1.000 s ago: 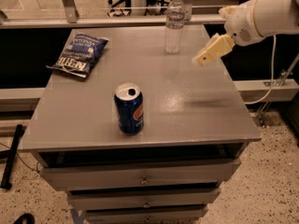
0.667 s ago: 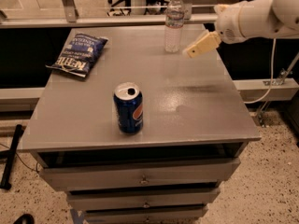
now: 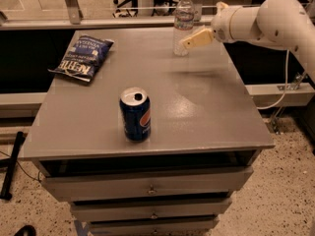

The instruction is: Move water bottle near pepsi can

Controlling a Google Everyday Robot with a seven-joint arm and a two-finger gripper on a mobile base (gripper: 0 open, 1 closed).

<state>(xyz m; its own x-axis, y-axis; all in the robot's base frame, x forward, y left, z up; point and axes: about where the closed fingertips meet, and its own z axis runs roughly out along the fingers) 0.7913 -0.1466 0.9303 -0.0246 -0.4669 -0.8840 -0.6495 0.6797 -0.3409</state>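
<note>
While the water bottle (image 3: 183, 21) stands upright at the far edge of the grey cabinet top (image 3: 206, 112), well apart from the pepsi can (image 3: 135, 114) near the front, the reach-to-grasp step is judged to be in hand; the gripper (image 3: 197, 33) is held just beside the bottle's right, fingers apparently spread, nothing clasped; next, the bottle's body must be enclosed squarely and gripped before being carried forward.
</note>
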